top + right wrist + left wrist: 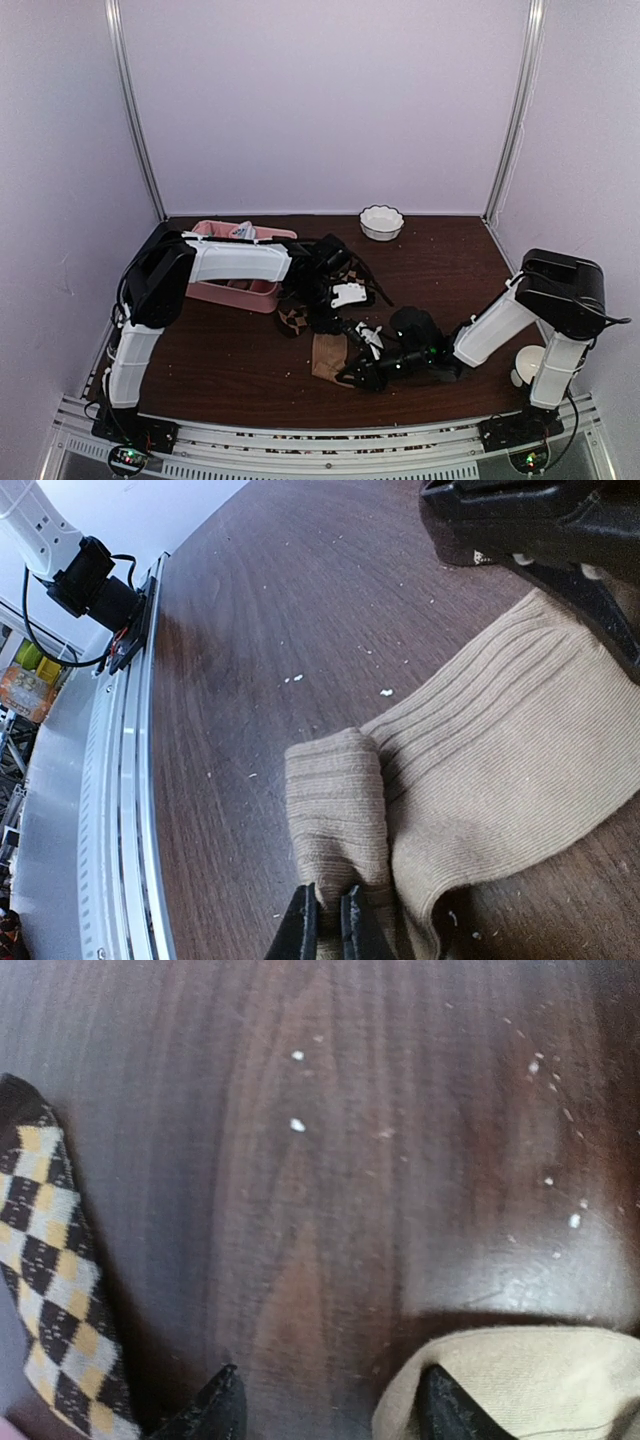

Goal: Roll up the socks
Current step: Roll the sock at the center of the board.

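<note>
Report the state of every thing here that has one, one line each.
tan sock: lying flat, one end folded over into a first roll.
argyle sock: flat, unrolled, not held.
left gripper: open, at the tan sock's edge, holding nothing.
right gripper: shut on the tan sock's folded end.
bowl: upright.
tray: upright.
</note>
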